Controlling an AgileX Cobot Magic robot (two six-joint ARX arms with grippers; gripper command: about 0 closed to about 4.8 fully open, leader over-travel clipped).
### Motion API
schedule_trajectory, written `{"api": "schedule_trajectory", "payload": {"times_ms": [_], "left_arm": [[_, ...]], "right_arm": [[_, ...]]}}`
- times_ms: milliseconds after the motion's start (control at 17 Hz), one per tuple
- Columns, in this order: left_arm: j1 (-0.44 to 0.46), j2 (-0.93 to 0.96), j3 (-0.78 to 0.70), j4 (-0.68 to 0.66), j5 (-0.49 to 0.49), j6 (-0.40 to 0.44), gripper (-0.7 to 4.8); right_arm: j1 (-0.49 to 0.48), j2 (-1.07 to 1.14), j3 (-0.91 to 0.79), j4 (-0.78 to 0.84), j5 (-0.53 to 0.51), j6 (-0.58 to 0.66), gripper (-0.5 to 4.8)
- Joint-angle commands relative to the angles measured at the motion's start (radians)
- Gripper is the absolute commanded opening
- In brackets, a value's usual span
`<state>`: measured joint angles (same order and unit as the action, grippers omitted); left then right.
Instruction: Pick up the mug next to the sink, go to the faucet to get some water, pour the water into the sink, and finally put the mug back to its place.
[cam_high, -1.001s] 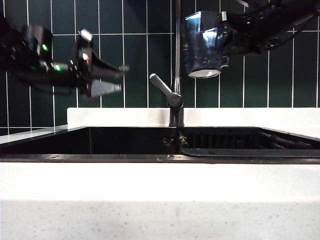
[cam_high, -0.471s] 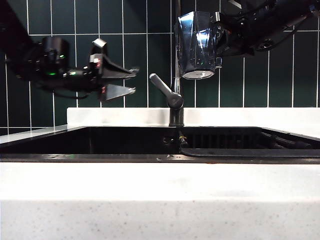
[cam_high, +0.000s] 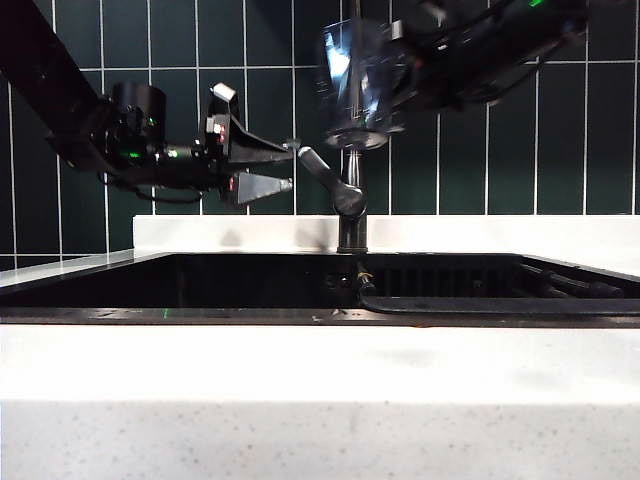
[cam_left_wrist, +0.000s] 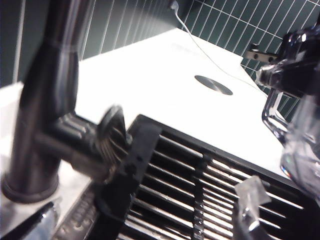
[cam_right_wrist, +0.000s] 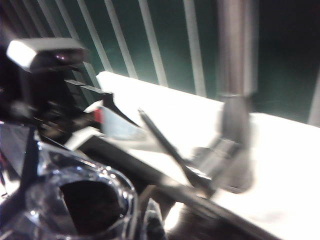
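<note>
The mug (cam_high: 352, 85), a clear faceted glass, hangs high over the sink (cam_high: 250, 285), crossing in front of the faucet (cam_high: 352, 200) pipe. My right gripper (cam_high: 395, 70) is shut on its side and reaches in from the upper right. In the right wrist view the mug's rim (cam_right_wrist: 75, 200) sits close below the camera, tilted. My left gripper (cam_high: 285, 165) stands open and level, its fingertips just left of the faucet's lever handle (cam_high: 322, 172), with nothing between them. The left wrist view shows the faucet pipe (cam_left_wrist: 47, 95) close by and the mug (cam_left_wrist: 302, 145) at the far side.
A dark slatted rack (cam_high: 450, 280) lies in the right half of the sink. White speckled stone (cam_high: 320, 400) frames the basin in front and behind. Dark green tiles (cam_high: 560, 150) form the back wall. A dark oval (cam_left_wrist: 213, 84) and a thin cable mark the counter.
My left gripper has moved right, up to the faucet's lever, staying open. My right gripper has carried the mug left and slightly up, across the faucet pipe.
</note>
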<state>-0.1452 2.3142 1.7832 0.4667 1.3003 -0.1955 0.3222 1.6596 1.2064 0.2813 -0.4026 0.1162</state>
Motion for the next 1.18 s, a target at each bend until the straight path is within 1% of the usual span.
{"api": "schedule_trajectory", "payload": {"times_ms": [59, 177, 412, 530, 706, 883, 1060, 1119, 1177], "left_arm": [[-0.003, -0.002, 0.003, 0.013, 0.006, 0.012, 4.56], [-0.003, -0.002, 0.003, 0.013, 0.003, 0.025, 4.56], [-0.003, -0.002, 0.004, 0.014, -0.005, 0.042, 4.56], [-0.003, 0.000, 0.007, 0.014, -0.006, 0.050, 4.30], [-0.021, 0.077, 0.129, 0.011, 0.003, -0.016, 4.31], [-0.044, 0.085, 0.146, 0.018, 0.005, -0.002, 4.31], [-0.061, 0.084, 0.146, 0.068, 0.002, -0.005, 4.31], [-0.061, 0.084, 0.146, 0.108, 0.002, -0.032, 4.31], [-0.061, 0.084, 0.146, 0.166, 0.003, -0.087, 4.31]], "right_arm": [[0.019, 0.027, 0.072, 0.016, -0.023, 0.011, -0.06], [0.019, 0.031, 0.125, 0.006, -0.045, 0.016, -0.06], [0.019, 0.031, 0.188, -0.039, -0.050, 0.015, -0.06], [0.019, 0.031, 0.197, -0.045, -0.054, 0.016, -0.06], [0.019, 0.031, 0.204, -0.053, -0.053, 0.015, -0.06], [0.019, 0.031, 0.212, -0.064, -0.053, 0.015, -0.06], [0.018, 0.031, 0.213, -0.069, -0.053, 0.011, -0.06], [0.018, 0.031, 0.213, -0.071, -0.053, 0.011, -0.06], [0.018, 0.031, 0.213, -0.072, -0.053, 0.011, -0.06]]}}
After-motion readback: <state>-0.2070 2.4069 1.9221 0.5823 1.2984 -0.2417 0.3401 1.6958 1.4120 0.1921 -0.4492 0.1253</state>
